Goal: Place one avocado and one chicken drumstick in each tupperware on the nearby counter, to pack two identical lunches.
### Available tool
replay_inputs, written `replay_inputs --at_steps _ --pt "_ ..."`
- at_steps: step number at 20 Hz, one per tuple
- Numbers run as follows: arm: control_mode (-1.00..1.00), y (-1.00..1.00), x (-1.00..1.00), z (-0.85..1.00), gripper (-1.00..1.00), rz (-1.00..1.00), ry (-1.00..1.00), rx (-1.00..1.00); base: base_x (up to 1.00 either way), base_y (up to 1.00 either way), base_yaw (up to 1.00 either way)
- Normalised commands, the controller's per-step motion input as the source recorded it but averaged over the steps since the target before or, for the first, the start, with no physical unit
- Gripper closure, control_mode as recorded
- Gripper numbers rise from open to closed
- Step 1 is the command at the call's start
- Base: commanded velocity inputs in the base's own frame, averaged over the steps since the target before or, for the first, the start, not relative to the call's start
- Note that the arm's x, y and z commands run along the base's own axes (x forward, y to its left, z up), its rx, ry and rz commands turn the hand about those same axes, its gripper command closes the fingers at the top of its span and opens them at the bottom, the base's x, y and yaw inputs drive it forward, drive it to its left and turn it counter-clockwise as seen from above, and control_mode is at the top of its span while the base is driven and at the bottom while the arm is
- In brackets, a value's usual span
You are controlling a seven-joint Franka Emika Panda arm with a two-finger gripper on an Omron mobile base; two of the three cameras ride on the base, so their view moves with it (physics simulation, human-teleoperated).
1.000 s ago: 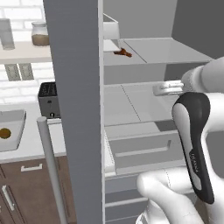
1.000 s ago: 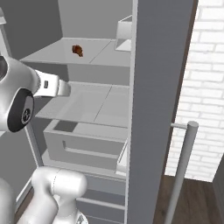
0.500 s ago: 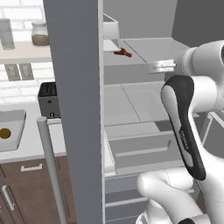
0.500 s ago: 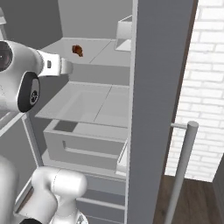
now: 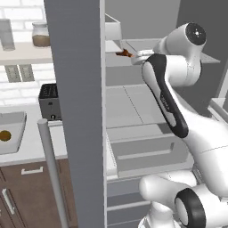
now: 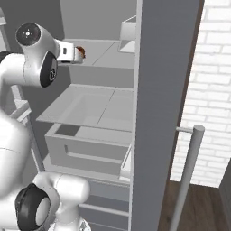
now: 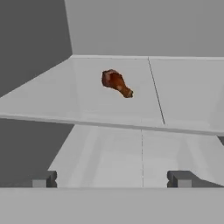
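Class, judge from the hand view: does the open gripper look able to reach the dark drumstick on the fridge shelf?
Probably yes. The drumstick lies alone on the shelf, nothing between it and the open gripper, which is short of it.

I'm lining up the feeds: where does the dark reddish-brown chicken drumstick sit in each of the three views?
Left base view: dark reddish-brown chicken drumstick on the upper grey fridge shelf, top centre, just left of the white arm.
Right base view: upper left, partly hidden behind the arm's wrist.
Hand view: upper centre, lying on that shelf beyond the open tool.
Shared landmark: the upper shelf's front edge.
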Motion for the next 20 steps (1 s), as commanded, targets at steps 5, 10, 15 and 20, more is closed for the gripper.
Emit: replay_inputs --at_steps 5,10,15,20 --pt "-1.0 0.14 1.0 -0.28 -1.0 0.08 0.05 0.0 0.0 0.0 0.0" --pt "-1.0 0.0 0.8 0.0 -1.0 0.05 0.0 0.0 0.0 0.0 0.0" --pt "-1.0 0.0 0.67 -0.04 -1.0 0.0 0.0 -0.02 0.0 0.0 0.0" --pt "-1.0 0.01 0.69 -0.04 -1.0 0.01 0.0 -0.01 0.0 0.0 0.0"
